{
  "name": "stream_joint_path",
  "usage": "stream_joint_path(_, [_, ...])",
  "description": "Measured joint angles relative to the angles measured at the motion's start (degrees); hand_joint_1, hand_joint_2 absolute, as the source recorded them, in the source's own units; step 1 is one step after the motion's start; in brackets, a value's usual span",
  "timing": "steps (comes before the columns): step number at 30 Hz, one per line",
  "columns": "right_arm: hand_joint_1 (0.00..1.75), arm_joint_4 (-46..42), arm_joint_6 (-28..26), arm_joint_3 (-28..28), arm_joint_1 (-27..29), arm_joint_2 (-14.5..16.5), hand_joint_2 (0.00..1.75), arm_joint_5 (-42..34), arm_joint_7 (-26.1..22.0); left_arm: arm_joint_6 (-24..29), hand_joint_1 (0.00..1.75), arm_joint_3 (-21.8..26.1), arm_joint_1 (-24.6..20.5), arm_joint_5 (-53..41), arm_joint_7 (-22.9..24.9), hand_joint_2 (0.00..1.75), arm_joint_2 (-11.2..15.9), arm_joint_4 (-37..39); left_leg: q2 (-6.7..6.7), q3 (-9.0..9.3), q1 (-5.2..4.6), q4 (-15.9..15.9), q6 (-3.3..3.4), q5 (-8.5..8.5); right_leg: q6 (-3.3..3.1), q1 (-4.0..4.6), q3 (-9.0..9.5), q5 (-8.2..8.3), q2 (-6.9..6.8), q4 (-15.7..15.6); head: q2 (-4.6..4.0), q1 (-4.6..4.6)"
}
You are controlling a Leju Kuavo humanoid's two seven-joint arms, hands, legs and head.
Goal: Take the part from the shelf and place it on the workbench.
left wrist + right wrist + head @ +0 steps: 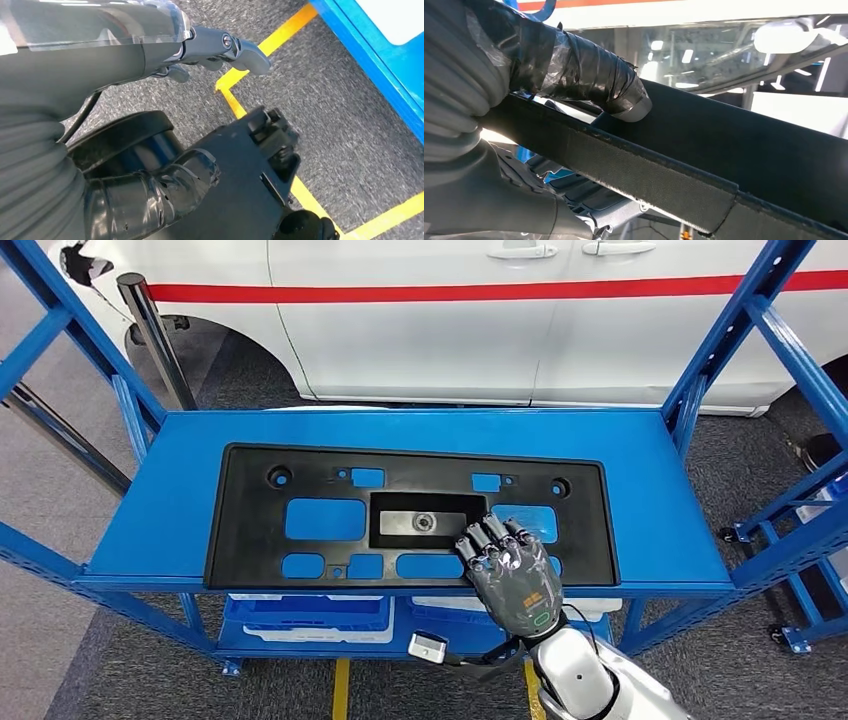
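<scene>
- The black part (410, 515) is held up above the blue shelf (160, 510).
- The right hand (512, 575) grips the part's front rim, fingers (490, 540) curled on top, thumb (589, 75) beneath.
- The left hand (210, 47) hangs over grey floor (350, 125), fingers loosely bent, holding nothing.
- A white car (450, 330) stands behind.

Taped thumb (589, 75) against black part (734, 145)
</scene>
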Motion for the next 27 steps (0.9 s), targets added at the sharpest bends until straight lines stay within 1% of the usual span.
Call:
stream_joint_path(1, [1.75, -0.01, 0.08, 0.77, -0.38, -0.15, 1.75, 0.00, 0.56, 0.31, 0.00, 0.05, 0.00, 0.05, 0.18, 1.75, 0.01, 0.00, 0.00, 1.68, -0.03, -3.67, 0.32, 2.21, -0.01, 0.08, 0.14, -0.06, 0.02, 0.00, 0.00, 0.00])
stream_joint_path(2, [1.75, -0.01, 0.17, 1.40, -0.77, -0.25, 1.75, 0.00, 1.10, 0.73, 0.00, 0.09, -0.02, 0.01, 0.42, 1.75, 0.01, 0.00, -0.01, 3.56, -0.12, -7.69, 0.71, 4.04, 0.00, 0.16, 0.23, -0.12, 0.04, 0.00, 0.00, 0.02])
stream_joint_path(3, [1.75, -0.01, 0.28, 1.93, -1.18, -0.34, 1.75, 0.00, 1.62, 1.23, 0.00, 0.10, -0.07, -0.03, 0.68, 1.75, -0.01, 0.00, -0.02, 5.09, -0.25, -11.10, 1.03, 5.22, 0.10, 0.27, 0.21, -0.16, 0.06, 0.07, 0.00, 0.01])
stream_joint_path(4, [1.75, 0.00, 0.41, 2.41, -1.53, -0.40, 1.75, 0.01, 2.07, 1.70, 0.00, 0.11, -0.13, -0.06, 0.93, 1.75, -0.02, 0.00, -0.02, 6.03, -0.39, -13.26, 1.26, 5.76, 0.29, 0.31, 0.11, -0.15, 0.06, 0.10, 0.00, 0.01])
stream_joint_path(6, [1.75, 0.04, 0.61, 3.30, -1.90, -0.50, 1.75, 0.01, 2.65, 2.69, 0.00, 0.13, -0.15, -0.08, 1.35, 1.75, -0.04, 0.00, -0.03, 6.33, -0.59, -14.33, 1.44, 5.80, 0.76, 0.28, -0.13, 0.02, 0.04, 0.12, 0.00, 0.01])
stream_joint_path(7, [1.75, 0.10, 0.66, 3.68, -1.91, -0.54, 1.75, 0.01, 2.77, 3.32, 0.00, 0.14, -0.11, -0.19, 1.61, 1.75, -0.07, 0.00, 0.02, 6.34, -0.44, -14.57, 1.60, 6.07, 1.02, 0.21, -0.19, -0.07, 0.01, 0.17, 0.00, 0.01])
stream_joint_path(8, [1.75, 0.18, 0.66, 4.02, -1.90, -0.57, 1.75, 0.01, 2.84, 4.10, 0.00, 0.14, -0.08, -0.33, 1.90, 1.75, -0.13, 0.00, 0.06, 6.42, -0.32, -14.95, 1.80, 6.41, 1.29, 0.20, -0.34, -0.59, 0.01, 0.62, 0.00, 0.03])
stream_joint_path(9, [1.75, 0.25, 0.62, 4.26, -1.90, -0.61, 1.75, 0.01, 2.86, 4.99, 0.00, 0.14, -0.11, -0.57, 2.27, 1.75, -0.21, 0.00, 0.13, 6.46, -0.18, -15.31, 2.08, 6.78, 1.59, 0.17, -0.83, -1.70, 0.02, 1.89, 0.00, 0.04])
stream_joint_path(10, [1.75, 0.32, 0.59, 4.37, -1.87, -0.64, 1.75, 0.01, 2.89, 5.84, 0.00, 0.13, -0.19, -0.82, 2.61, 1.75, -0.30, 0.00, 0.21, 6.45, -0.08, -15.60, 2.26, 7.02, 1.84, 0.12, -1.78, -3.48, 0.04, 4.31, 0.00, 0.06])
stream_joint_path(12, [1.75, 0.55, 0.57, 4.42, -1.61, -0.67, 1.75, 0.01, 2.87, 7.23, 0.00, 0.11, -0.30, -1.15, 3.26, 1.75, -0.43, 0.00, 0.26, 6.17, -0.18, -15.54, 2.47, 7.20, 2.33, -0.11, -4.45, -7.26, 0.05, 11.18, 0.00, 0.08])
stream_joint_path(13, [1.75, 0.69, 0.57, 4.42, -1.38, -0.67, 1.75, 0.01, 2.83, 7.67, 0.00, 0.10, -0.30, -1.22, 3.49, 1.75, -0.46, 0.00, 0.28, 6.01, -0.19, -15.41, 2.47, 7.23, 2.53, -0.26, -5.47, -8.38, 0.04, 14.00, 0.00, 0.08])
stream_joint_path(14, [1.75, 0.89, 0.56, 4.42, -1.13, -0.67, 1.75, 0.01, 2.73, 7.93, 0.00, 0.10, -0.29, -1.26, 3.69, 1.75, -0.49, 0.00, 0.28, 5.78, -0.17, -15.17, 2.46, 7.26, 2.73, -0.47, -5.61, -8.39, 0.02, 15.02, 0.00, 0.07])
stream_joint_path(15, [1.75, 1.05, 0.54, 4.42, -0.96, -0.67, 1.75, 0.01, 2.60, 8.08, 0.00, 0.10, -0.28, -1.28, 3.80, 1.75, -0.51, 0.00, 0.28, 5.54, -0.13, -14.89, 2.43, 7.28, 2.90, -0.70, -4.84, -7.49, 0.01, 14.10, 0.00, 0.08])
stream_joint_path(16, [1.75, 1.18, 0.50, 4.42, -0.86, -0.66, 1.75, 0.00, 2.46, 8.16, 0.00, 0.10, -0.28, -1.31, 3.88, 1.75, -0.56, 0.00, 0.28, 5.28, -0.08, -14.55, 2.38, 7.30, 3.03, -0.95, -3.21, -5.92, -0.01, 11.46, 0.00, 0.07])
stream_joint_path(17, [1.75, 1.28, 0.45, 4.41, -0.81, -0.65, 1.75, 0.00, 2.32, 8.26, 0.00, 0.10, -0.30, -1.34, 3.94, 1.75, -0.62, 0.00, 0.26, 4.99, -0.04, -14.13, 2.24, 7.29, 3.18, -1.18, -1.17, -4.40, -0.01, 7.74, 0.00, 0.08])
stream_joint_path(18, [1.75, 1.33, 0.40, 4.38, -0.78, -0.60, 1.75, 0.00, 2.18, 8.39, 0.00, 0.09, -0.34, -1.39, 3.97, 1.75, -0.67, 0.00, 0.23, 4.65, -0.11, -13.71, 1.97, 7.30, 3.17, -1.15, 0.44, -3.35, 0.03, 4.56, 0.00, 0.09])
stream_joint_path(19, [1.75, 1.38, 0.34, 4.32, -0.70, -0.52, 1.75, 0.00, 2.02, 8.51, 0.00, 0.09, -0.38, -1.44, 3.99, 1.75, -0.70, 0.00, 0.19, 4.32, -0.18, -13.41, 1.63, 7.39, 3.03, -1.12, 1.43, -2.70, 0.10, 2.34, 0.00, 0.07])
stream_joint_path(20, [1.75, 1.44, 0.30, 4.26, -0.57, -0.44, 1.75, 0.01, 1.88, 8.62, 0.00, 0.08, -0.41, -1.49, 4.01, 1.75, -0.71, 0.00, 0.14, 4.01, -0.24, -13.22, 1.22, 7.56, 2.75, -0.99, 1.70, -2.52, 0.18, 1.29, 0.00, 0.05])
stream_joint_path(21, [1.75, 1.53, 0.26, 4.19, -0.39, -0.37, 1.75, 0.01, 1.73, 8.66, 0.00, 0.08, -0.40, -1.51, 4.02, 1.75, -0.72, 0.00, 0.10, 3.78, -0.26, -13.23, 0.78, 7.83, 2.32, -0.77, 1.48, -2.29, 0.25, 1.25, 0.00, 0.03])
stream_joint_path(22, [1.75, 1.64, 0.24, 4.13, -0.22, -0.27, 1.75, 0.01, 1.59, 8.67, 0.00, 0.08, -0.35, -1.54, 4.02, 1.75, -0.72, 0.00, 0.08, 3.60, -0.17, -13.33, 0.42, 8.08, 1.80, -0.77, 1.20, -1.93, 0.26, 1.22, 0.00, 0.02])
stream_joint_path(23, [1.75, 1.76, 0.24, 4.09, -0.09, -0.14, 1.75, 0.01, 1.48, 8.64, 0.00, 0.08, -0.31, -1.55, 4.02, 1.75, -0.72, 0.00, 0.07, 3.33, -0.04, -13.16, 0.08, 7.87, 1.28, -0.73, 0.94, -1.54, 0.20, 1.10, 0.00, 0.02])
stream_joint_path(24, [1.75, 1.86, 0.25, 4.04, -0.02, 0.03, 1.75, 0.01, 1.33, 8.55, 0.00, 0.07, -0.27, -1.57, 4.02, 1.75, -0.72, 0.00, 0.08, 2.90, 0.05, -12.44, -0.24, 6.99, 0.78, -0.73, 0.63, -1.13, 0.12, 0.98, 0.00, 0.02])
stream_joint_path(25, [1.75, 1.95, 0.25, 3.96, 0.02, 0.25, 1.75, 0.01, 1.14, 8.40, 0.00, 0.07, -0.26, -1.56, 4.00, 1.75, -0.73, 0.00, 0.09, 2.15, 0.13, -10.68, -0.47, 5.25, 0.33, -0.77, 0.24, -0.70, 0.03, 0.86, 0.00, 0.02])
stream_joint_path(27, [1.75, 2.12, 0.24, 3.78, 0.10, 0.66, 1.75, 0.01, 0.74, 8.03, 0.00, 0.05, -0.26, -1.51, 3.97, 1.75, -0.74, 0.00, 0.11, 0.03, 0.21, -4.50, -0.78, 0.54, -0.15, -0.62, -0.70, 0.02, -0.09, 0.83, 0.00, 0.01])
